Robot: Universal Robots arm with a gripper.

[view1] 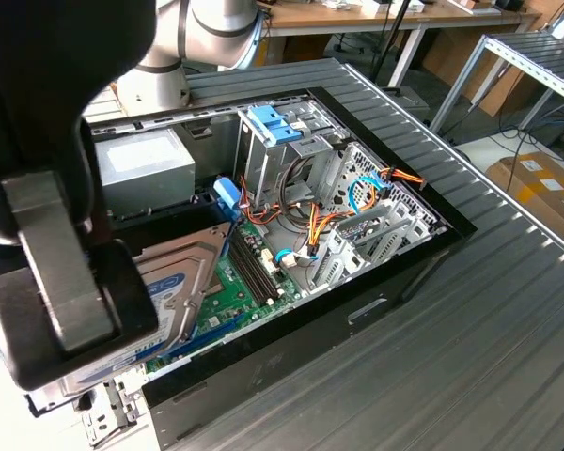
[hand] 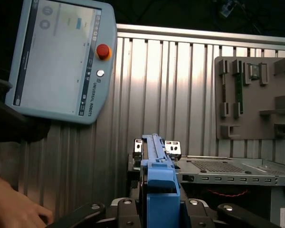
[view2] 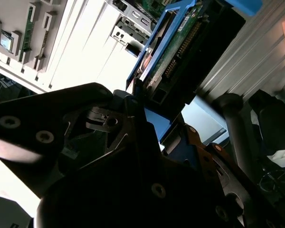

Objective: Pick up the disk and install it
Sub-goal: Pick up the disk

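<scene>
Closest to the lens in the exterior view: got the big dark gripper, closed snug on the disk. Going by the first wrist view, gripping it by a blue side rail, with black fingers pressed against it on both sides. Holds the disk on edge, label facing sideways, over the near corner of the open computer case at the exterior view's left, just above the green motherboard. Can't tell whether it's touching the case rim.

Further in: grey power-supply box in the far corner at the exterior view's left, light-blue latch piece on top of the drive cage, orange cables draped mid-case.

Also spotted in the first wrist view, a teach pendant against the ribbed metal table, and a hand near it.
</scene>
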